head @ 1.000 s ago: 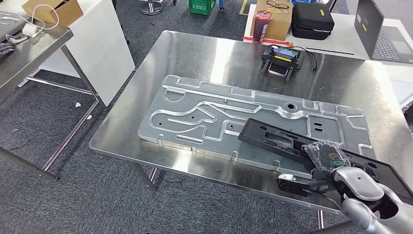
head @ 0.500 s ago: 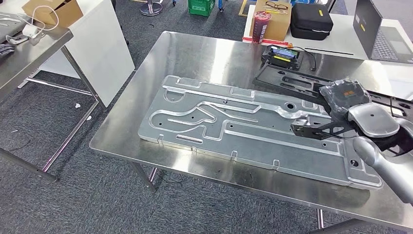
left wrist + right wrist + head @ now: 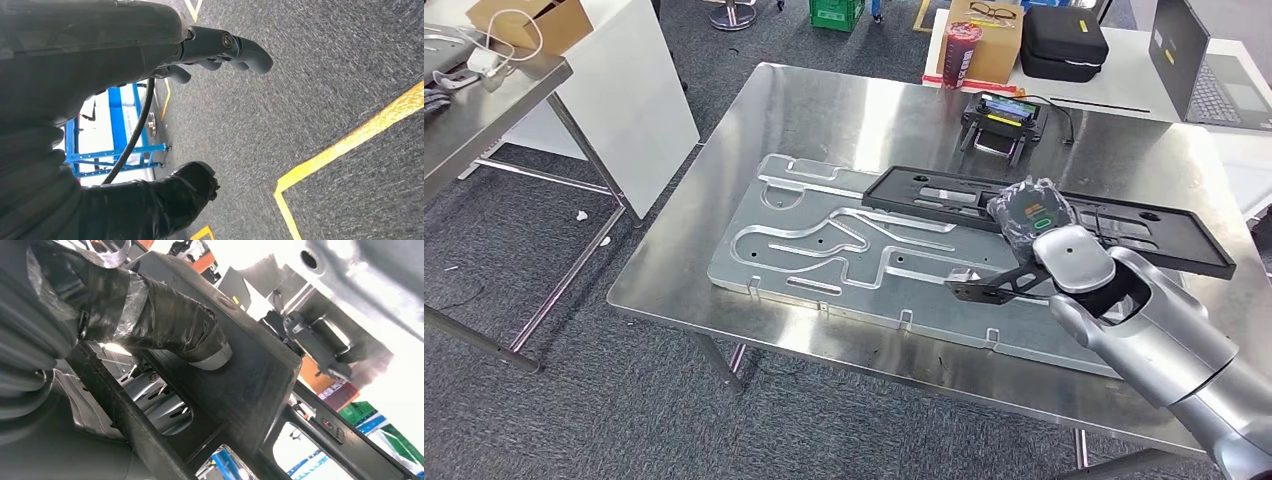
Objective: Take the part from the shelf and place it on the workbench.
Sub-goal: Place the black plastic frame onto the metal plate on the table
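So from the head view the right hand (image 3: 1026, 212) has hold of the long black part (image 3: 944, 190), a flat frame-like piece with cutouts, carried level over the far side of the big silver plate (image 3: 824, 250) that lies on the steel workbench (image 3: 844, 110). The part runs across from about the plate's middle out past its right end, and I can't tell if it's touching the plate or just above it. The right wrist view gives you what the head cam can't: the taped-up thumb (image 3: 175, 325) pressed flat on one face of the part (image 3: 260, 375), with metallic fingers (image 3: 160, 407) peeking through a slot on the other side, so it's a proper pinch grip. The left hand (image 3: 200, 115) turns up in the left wrist view, hanging over grey carpet with yellow floor lines (image 3: 345, 145); the fingers are curved but well apart from the thumb, holding nothing. Back on the bench there's a small black device (image 3: 1002, 118) beyond the plate, and behind that a black case (image 3: 1064, 42) and a red cup (image 3: 961, 52).
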`<state>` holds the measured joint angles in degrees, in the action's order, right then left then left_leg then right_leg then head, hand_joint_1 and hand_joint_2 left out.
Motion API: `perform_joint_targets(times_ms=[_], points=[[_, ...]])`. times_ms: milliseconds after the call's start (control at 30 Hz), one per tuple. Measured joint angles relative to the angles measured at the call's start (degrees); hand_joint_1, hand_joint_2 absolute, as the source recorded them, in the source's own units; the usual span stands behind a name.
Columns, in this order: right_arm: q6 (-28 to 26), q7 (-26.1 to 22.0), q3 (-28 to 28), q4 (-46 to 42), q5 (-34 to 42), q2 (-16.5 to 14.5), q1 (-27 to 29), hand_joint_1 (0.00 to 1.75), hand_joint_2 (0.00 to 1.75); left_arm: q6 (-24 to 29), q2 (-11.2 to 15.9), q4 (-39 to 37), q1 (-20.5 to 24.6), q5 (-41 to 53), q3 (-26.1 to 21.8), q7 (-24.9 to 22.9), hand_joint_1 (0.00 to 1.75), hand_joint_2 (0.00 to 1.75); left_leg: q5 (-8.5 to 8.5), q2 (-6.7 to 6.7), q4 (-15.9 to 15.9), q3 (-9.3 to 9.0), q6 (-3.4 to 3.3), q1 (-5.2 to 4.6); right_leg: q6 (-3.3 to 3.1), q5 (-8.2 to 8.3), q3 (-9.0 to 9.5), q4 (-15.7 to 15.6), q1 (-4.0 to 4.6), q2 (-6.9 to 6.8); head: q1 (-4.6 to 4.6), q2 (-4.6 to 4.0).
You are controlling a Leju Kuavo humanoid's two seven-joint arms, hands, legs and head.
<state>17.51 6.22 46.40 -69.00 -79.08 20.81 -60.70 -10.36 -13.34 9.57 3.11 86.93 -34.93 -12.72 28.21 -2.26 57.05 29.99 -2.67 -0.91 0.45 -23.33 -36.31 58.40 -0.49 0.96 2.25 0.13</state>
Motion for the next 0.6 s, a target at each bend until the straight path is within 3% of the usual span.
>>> perform_joint_targets(times_ms=[267, 600], points=[[0.0, -0.2, 1.5, 1.3, -0.5, -2.3, 0.0, 1.75, 1.75, -0.1, 0.0, 0.0, 0.0, -0.2, 0.0, -0.1, 0.0, 1.75, 0.01, 0.03, 0.0, 0.03, 0.0, -0.03, 0.0, 0.0, 0.01, 0.0, -0.04, 0.02, -0.01, 0.0], [-5.1, 0.5, 3.5, 10.8, -1.5, -12.8, 4.8, 1.75, 1.75, 0.8, -0.6, 0.0, 0.2, -2.4, 0.0, -1.7, 0.0, 1.75, 0.05, 0.08, 0.0, -0.03, 0.05, 0.01, 0.0, 0.0, 0.01, 0.0, 0.05, 0.06, 0.01, 0.0]])
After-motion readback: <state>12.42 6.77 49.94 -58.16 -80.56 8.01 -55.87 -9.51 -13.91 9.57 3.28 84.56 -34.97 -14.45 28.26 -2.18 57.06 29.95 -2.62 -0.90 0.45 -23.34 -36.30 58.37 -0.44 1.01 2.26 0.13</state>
